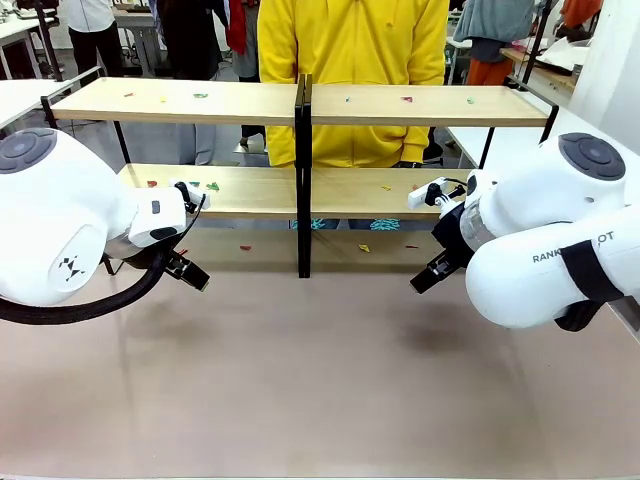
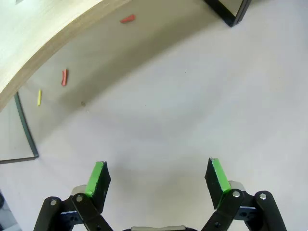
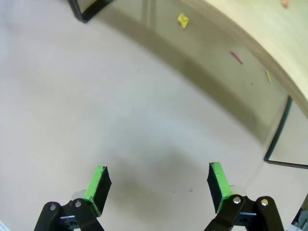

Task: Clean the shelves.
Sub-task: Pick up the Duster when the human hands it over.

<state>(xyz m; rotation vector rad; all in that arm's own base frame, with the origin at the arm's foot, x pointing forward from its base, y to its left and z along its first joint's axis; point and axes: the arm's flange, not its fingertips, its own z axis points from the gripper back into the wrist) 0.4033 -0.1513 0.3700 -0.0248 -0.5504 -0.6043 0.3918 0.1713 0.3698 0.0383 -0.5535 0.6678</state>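
We're looking across a broad, matte beige tabletop [image 1: 320, 400], and the light falls soft and even on it, leaving only faint, blurred shadows. Off to the left we catch the corner of a glossy white table [image 1: 15, 98]; on the right another white table [image 1: 510, 145] runs away from us. Beyond them we see a stretch of smooth grey floor [image 1: 170, 140]. Farther back the room gets busy: a wooden-topped desk [image 1: 135, 18], a hanging red garment [image 1: 237, 25], a grey garment [image 1: 495, 18] with an orange cloth [image 1: 488, 70] under it, and a cluttered white worktable [image 1: 565, 55] beside them.
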